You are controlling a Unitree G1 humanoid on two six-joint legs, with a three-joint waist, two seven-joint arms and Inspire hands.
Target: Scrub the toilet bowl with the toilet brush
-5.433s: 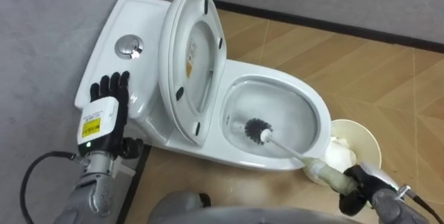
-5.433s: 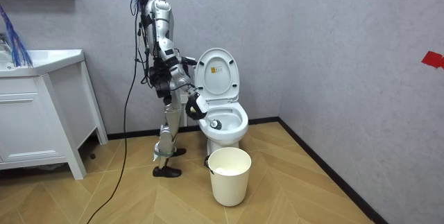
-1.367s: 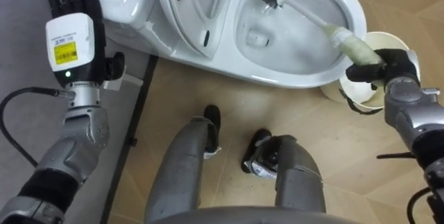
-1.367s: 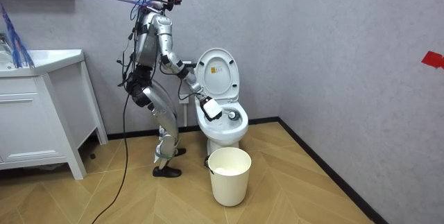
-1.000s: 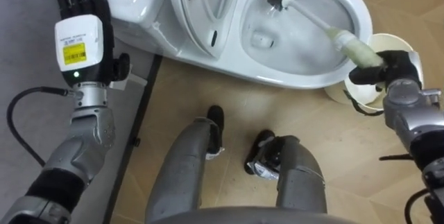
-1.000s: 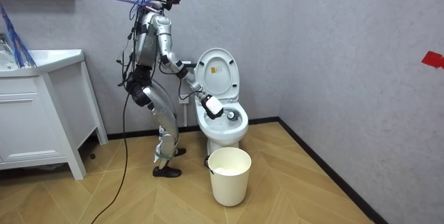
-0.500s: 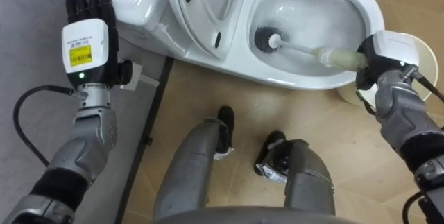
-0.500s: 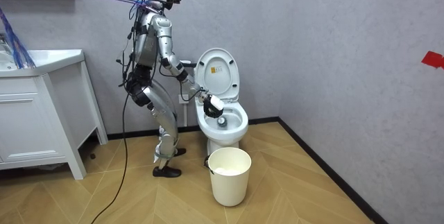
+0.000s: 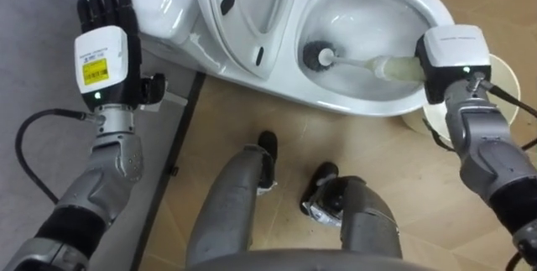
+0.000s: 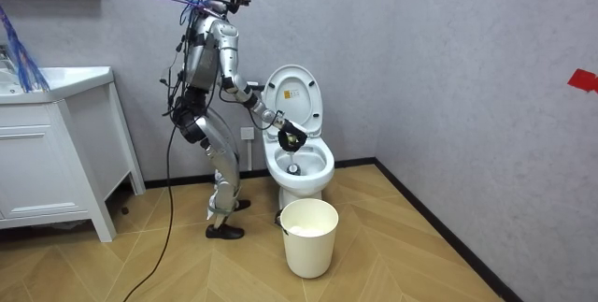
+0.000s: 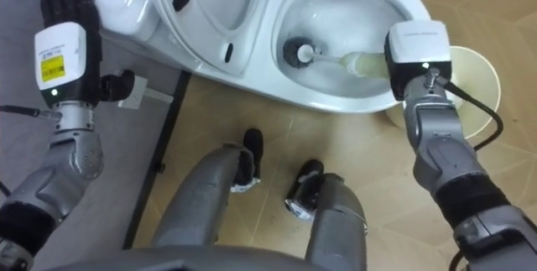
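Observation:
The white toilet point(image 9: 377, 107) stands before me with its lid point(image 9: 243, 11) raised. A toilet brush point(image 9: 317, 54) with a dark bristle head lies inside the bowl, its head on the bowl's left inner wall near the water. Its pale handle point(image 9: 394, 68) runs right, straight into my right hand point(image 9: 453, 53), which is shut on it above the bowl's right rim. My left hand point(image 9: 105, 44) is open, fingers straight up, beside the tank at the left. In the room view I stand bent forward at the toilet point(image 10: 301, 166), on the room view's left of it.
A round cream bin sits on the wood floor right of the bowl, partly behind my right wrist. The bin point(image 10: 308, 237) stands in front of the toilet. A white vanity cabinet point(image 10: 47, 152) is at the room view's left.
My right hand has swung in over the bowl's right rim. The brush head has swept from the far end of the bowl down to its left wall. The left hand stays raised.

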